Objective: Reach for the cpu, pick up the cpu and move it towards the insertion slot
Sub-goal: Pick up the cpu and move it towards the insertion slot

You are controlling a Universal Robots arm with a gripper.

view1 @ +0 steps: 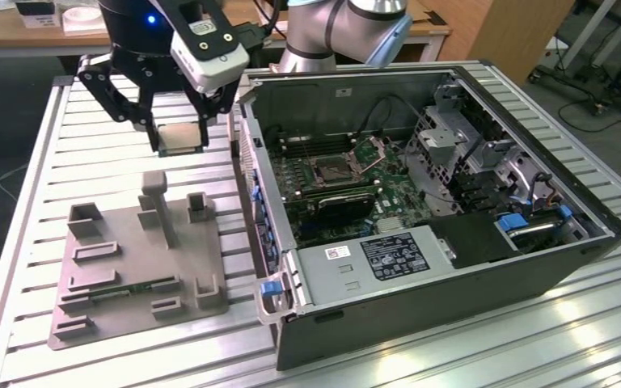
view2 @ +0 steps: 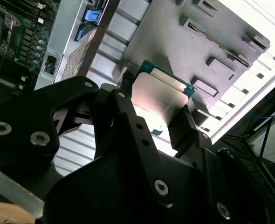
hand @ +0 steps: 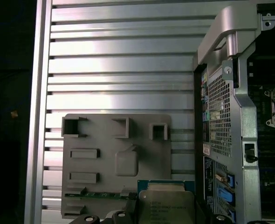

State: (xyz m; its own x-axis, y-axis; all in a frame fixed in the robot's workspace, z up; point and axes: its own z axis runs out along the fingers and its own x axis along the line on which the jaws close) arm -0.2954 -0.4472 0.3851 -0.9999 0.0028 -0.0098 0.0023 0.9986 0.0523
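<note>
Claw [view1: 183,142] tight on my cpu [view1: 184,135] above the tray [view1: 127,234], slot [view1: 330,170] at 3 o'clock in the exterior view.

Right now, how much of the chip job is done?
Reach and pickup look done: the gripper is shut on the cpu, up in the air, clear of the tray. In hand: it hangs outside the case. Left: the slot inside the case is not yet reached.

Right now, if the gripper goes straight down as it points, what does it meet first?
Probably the edge of the grey tray, or the slatted table beside it, cpu touching first; depth is unclear.
</note>
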